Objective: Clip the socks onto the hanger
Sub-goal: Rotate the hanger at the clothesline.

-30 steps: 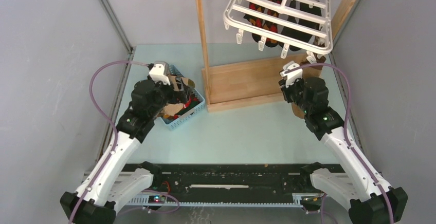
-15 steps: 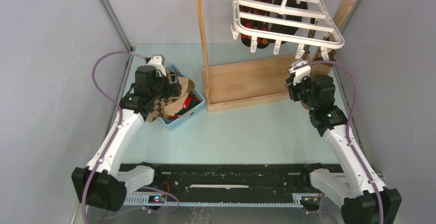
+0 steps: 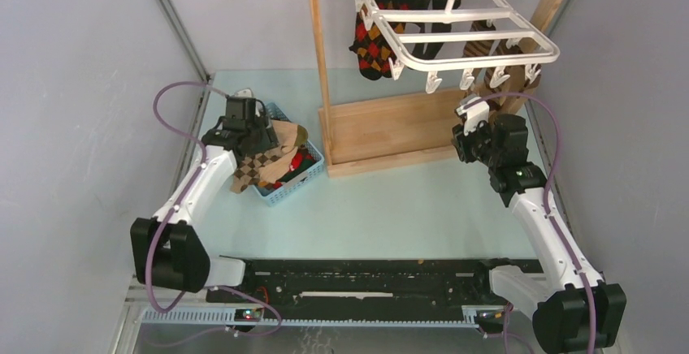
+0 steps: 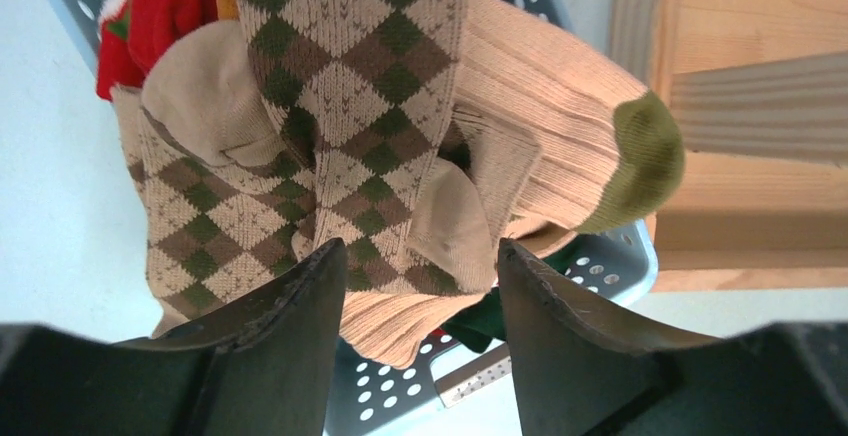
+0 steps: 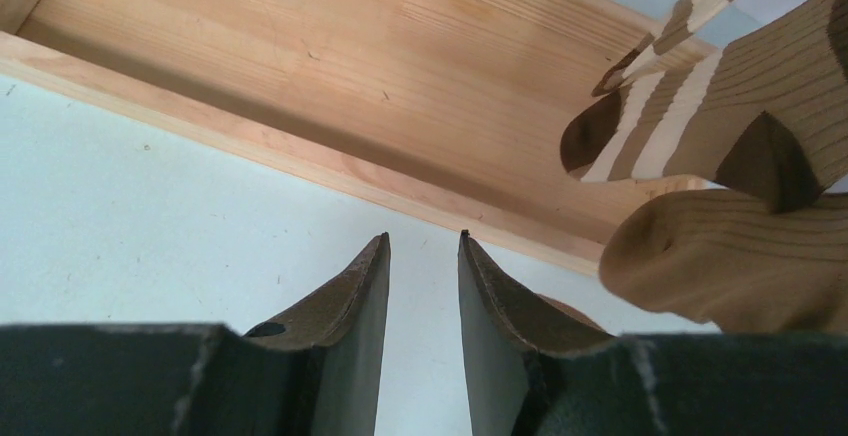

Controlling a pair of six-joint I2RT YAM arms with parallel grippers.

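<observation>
Because the left arm's wrist covers it from above, the left gripper (image 4: 420, 256) shows clearly only in its own camera. Its fingers stand apart on either side of a bunched brown argyle sock (image 4: 350, 106), and whether they press the cloth cannot be told. That sock runs from the top of the wrist picture down to the fingers and spills over the left edge of a blue basket (image 3: 301, 177). Beside it a ribbed sock (image 4: 560, 106) points its olive toe right, toward the wooden stand (image 3: 390, 127). Red cloth (image 4: 165, 6) beneath them is mostly buried and cut off. At the back right, the white hanger (image 3: 487, 58) hangs by its hook from the stand's rail, its top cropped by the picture's edge. Its long side runs left to right, tilted, with a row of clips facing the arms. A red argyle sock (image 3: 372, 41) hangs down at its left end, and darker socks behind the bars are hard to make out. Below its right end hang a striped sock (image 5: 720, 106) and a plain sock (image 5: 730, 256), both cut off at the right wrist picture's edge. The right gripper (image 5: 425, 241) sits near the stand's base, its fingers a narrow gap apart and holding nothing. The table (image 3: 382, 208) is pale green, with grey walls (image 3: 81, 86) on both sides.
</observation>
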